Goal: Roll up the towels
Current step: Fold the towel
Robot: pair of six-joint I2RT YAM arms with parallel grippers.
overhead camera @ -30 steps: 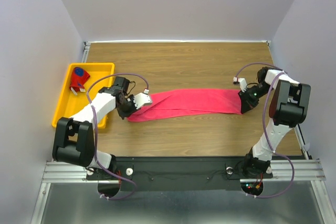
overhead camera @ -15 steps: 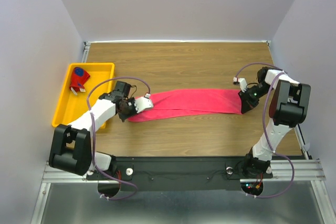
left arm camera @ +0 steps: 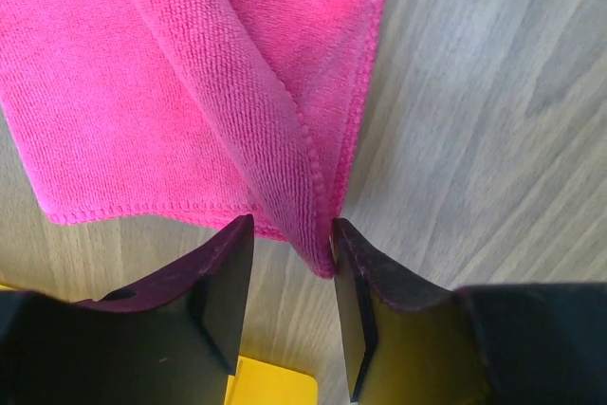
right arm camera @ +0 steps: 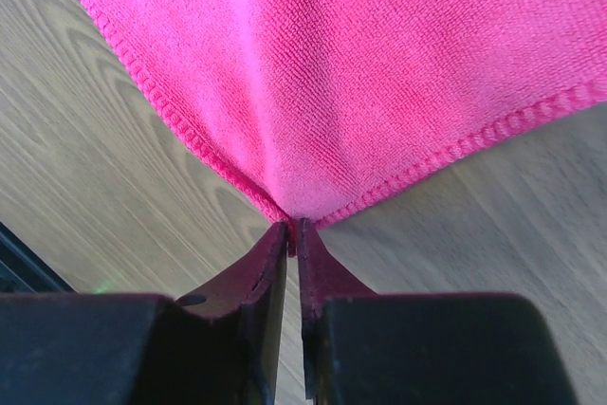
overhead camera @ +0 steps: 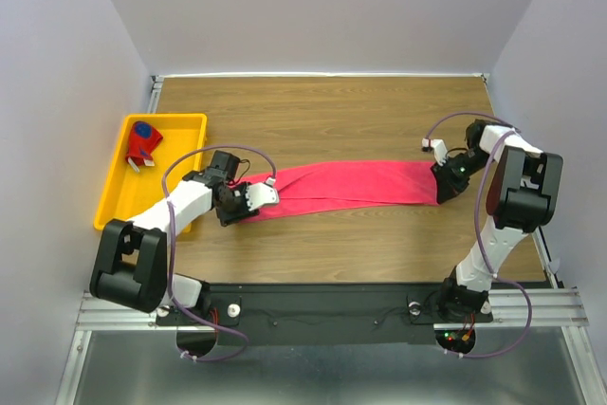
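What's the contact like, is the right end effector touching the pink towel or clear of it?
Touching. The right wrist view shows a corner of the pink towel pinched in the narrow slit between the fingertips of the right end effector, cloth against both.

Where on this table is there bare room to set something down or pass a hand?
Far wood between pink towel and back wall is free; so is the narrower strip between towel and arm bases. Crowded: left edge, with yellow tray, patterned towel and left arm.
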